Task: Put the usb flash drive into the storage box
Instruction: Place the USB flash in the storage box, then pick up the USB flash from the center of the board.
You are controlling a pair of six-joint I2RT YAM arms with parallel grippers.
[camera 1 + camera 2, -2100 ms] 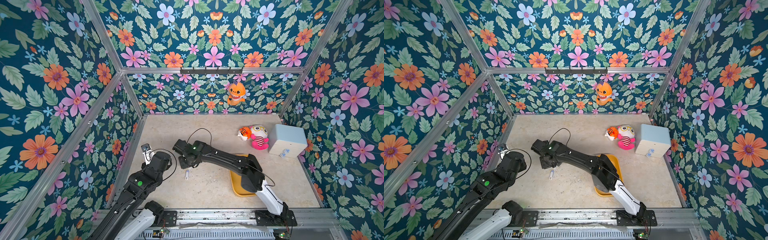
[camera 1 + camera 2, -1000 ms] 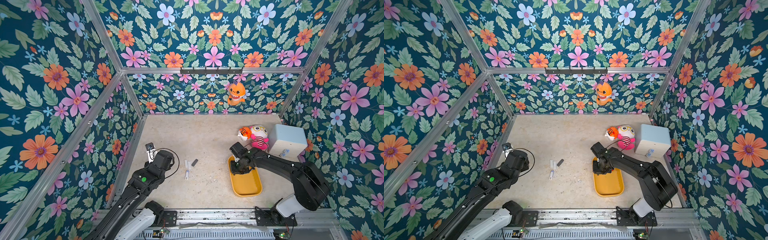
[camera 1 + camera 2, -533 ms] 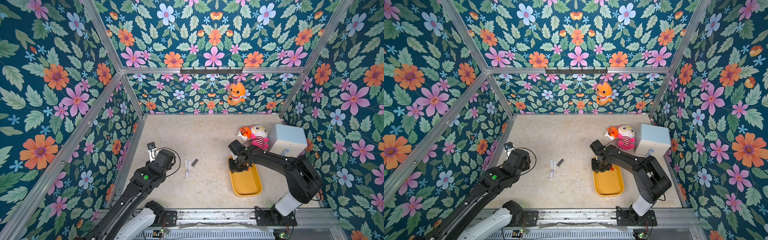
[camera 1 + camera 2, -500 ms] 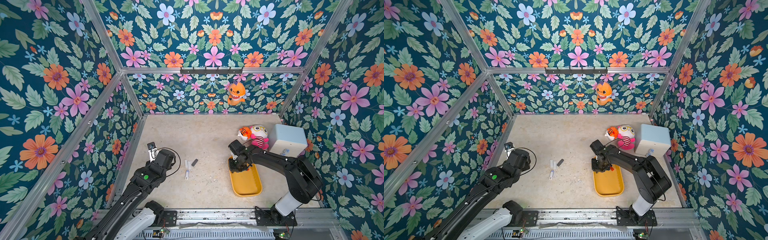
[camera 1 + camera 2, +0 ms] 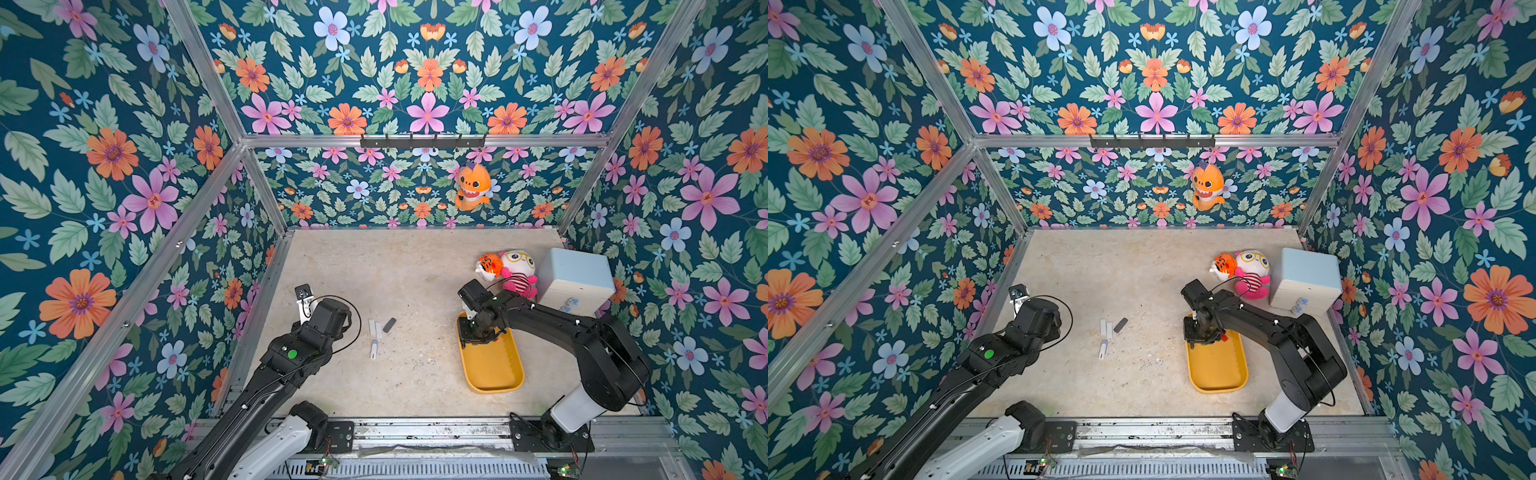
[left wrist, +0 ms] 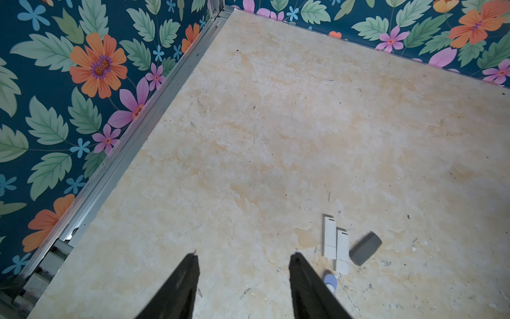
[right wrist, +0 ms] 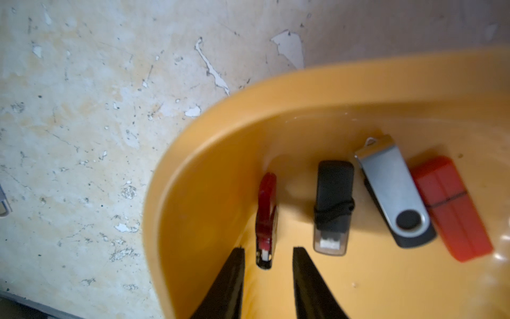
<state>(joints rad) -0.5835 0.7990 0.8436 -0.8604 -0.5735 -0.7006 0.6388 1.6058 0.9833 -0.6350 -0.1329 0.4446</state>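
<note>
Red drive (image 7: 266, 210), seemingly loose, right fingers (image 7: 232, 279) parted

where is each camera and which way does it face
Both top views: overhead from the front, down on both arms, storage box
Left wrist: on left arm, facing table, white flash drives; open left end effector shows
Right wrist: on right arm, facing into the box; open right end effector shows
Shared: box, in top and right wrist views

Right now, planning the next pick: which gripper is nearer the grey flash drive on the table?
Left. The left gripper hovers beside the grey flash drive; the right gripper is across the table, over the storage box.
</note>
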